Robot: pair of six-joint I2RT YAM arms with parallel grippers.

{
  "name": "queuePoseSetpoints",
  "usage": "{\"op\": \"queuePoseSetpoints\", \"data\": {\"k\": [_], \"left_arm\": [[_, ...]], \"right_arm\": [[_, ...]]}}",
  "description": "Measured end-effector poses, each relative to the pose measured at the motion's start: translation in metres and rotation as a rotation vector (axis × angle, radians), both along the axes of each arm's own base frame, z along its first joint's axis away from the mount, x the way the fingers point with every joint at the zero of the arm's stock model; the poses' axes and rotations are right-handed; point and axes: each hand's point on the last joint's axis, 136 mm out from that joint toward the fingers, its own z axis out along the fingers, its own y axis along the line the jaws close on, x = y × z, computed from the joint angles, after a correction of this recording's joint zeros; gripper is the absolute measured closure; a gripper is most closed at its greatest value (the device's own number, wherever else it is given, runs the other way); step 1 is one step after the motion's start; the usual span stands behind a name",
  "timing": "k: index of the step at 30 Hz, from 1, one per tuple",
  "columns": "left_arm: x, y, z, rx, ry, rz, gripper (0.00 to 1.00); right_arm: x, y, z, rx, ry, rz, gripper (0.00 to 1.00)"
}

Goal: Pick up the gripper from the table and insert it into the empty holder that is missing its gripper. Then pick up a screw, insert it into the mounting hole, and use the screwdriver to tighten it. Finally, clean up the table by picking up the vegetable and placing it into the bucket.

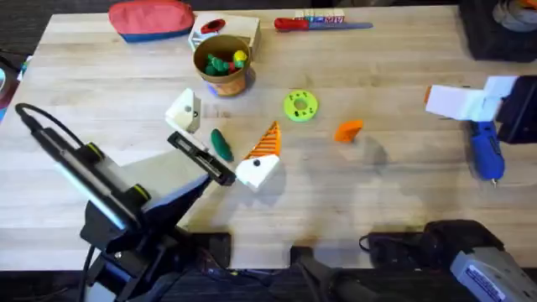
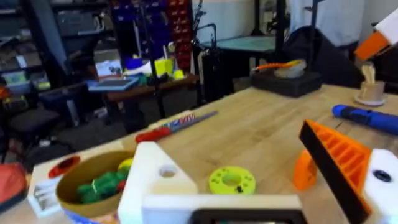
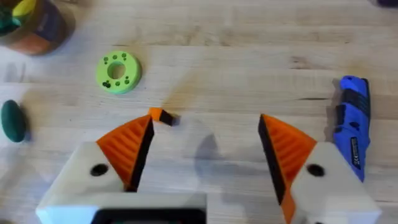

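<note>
I had the right claw (image 3: 206, 121) hanging low over the table (image 1: 403, 50) with its two orange-padded fingers spread well apart and nothing between them. I read that as set for a grab, because the loose orange tip (image 3: 163, 116) lay on the wood just ahead of it, closer to one finger than the other, so the claw wanted a small sideways shift before closing. Beside the claw, near its other finger, lay the blue screwdriver (image 3: 351, 134), handy for the tightening step later. Farther out past the tip sat a green disc (image 3: 118, 73).

Beyond that was the left claw (image 1: 228, 117), also spread wide and gripping nothing. One of its fingers was the bare white holder (image 2: 146, 180), with its mounting hole (image 2: 166, 171) facing up. I judged it was parked there, low and open, to offer that bare face to the right claw.

The dark green vegetable (image 1: 221, 144) lay between the left claw's fingers, touching neither. The bucket (image 1: 226, 84) stood just past the bare holder. I judged the whole job was ahead of me: tip not fitted, no screw in the hole, vegetable on the table.
</note>
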Motion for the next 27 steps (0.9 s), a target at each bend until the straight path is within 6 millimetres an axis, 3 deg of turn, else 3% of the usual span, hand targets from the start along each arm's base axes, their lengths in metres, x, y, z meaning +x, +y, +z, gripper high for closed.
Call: {"op": "queuePoseSetpoints", "data": {"k": [4, 8, 27], "left_arm": [[0.004, 0.002, -0.021, 0.036, 0.083, 0.003, 0.011], [-0.002, -0.005, -0.056, 0.094, 0.216, -0.057, 0.011], [-0.010, -0.014, -0.055, 0.097, 0.213, -0.128, 0.011]], "right_arm": [[0.000, 0.000, 0.000, 0.000, 0.000, 0.000, 0.010], [0.000, 0.000, 0.000, 0.000, 0.000, 0.000, 0.009], [0.000, 0.000, 0.000, 0.000, 0.000, 0.000, 0.010]]}}
